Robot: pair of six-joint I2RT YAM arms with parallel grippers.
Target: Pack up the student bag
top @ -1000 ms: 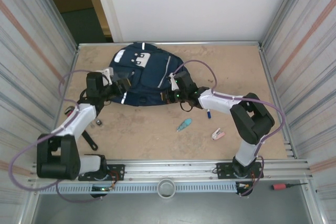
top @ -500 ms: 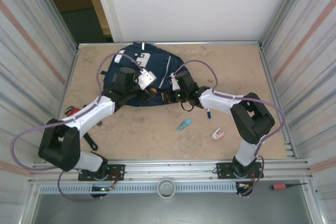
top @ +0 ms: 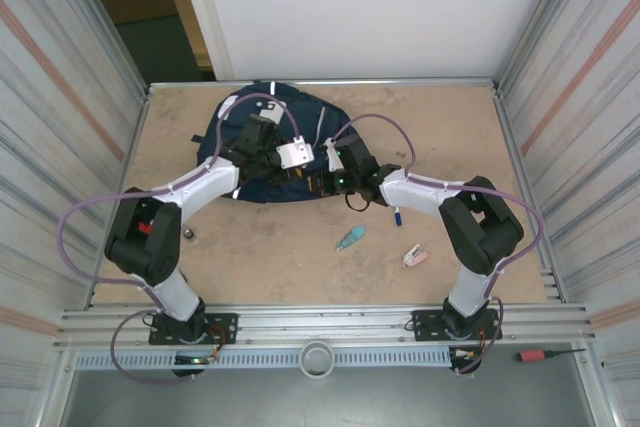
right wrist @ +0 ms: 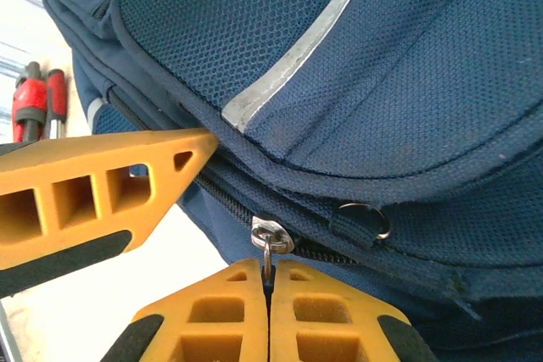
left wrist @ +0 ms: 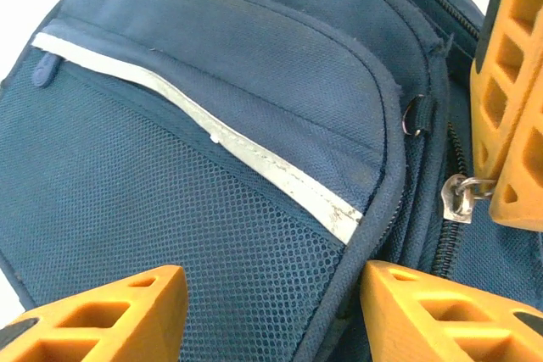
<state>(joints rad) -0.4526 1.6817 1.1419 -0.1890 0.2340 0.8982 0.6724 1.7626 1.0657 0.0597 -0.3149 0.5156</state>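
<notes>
Top external view: the bag point(top: 310, 117) is seen lying at the back of the table point(top: 450, 147), slightly left of centre. Its zip pull point(right wrist: 270, 237) is clamped between the closed fingers of the right gripper point(right wrist: 269, 273). The fingers of the left gripper point(left wrist: 271, 294) are spread apart over the mesh pocket point(left wrist: 170, 209).

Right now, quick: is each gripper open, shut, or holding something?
Left gripper: jaws open, holding nothing, poised over the large navy blue fabric backpack.
Right gripper: shut on the backpack's silver metal zipper pull.
</notes>
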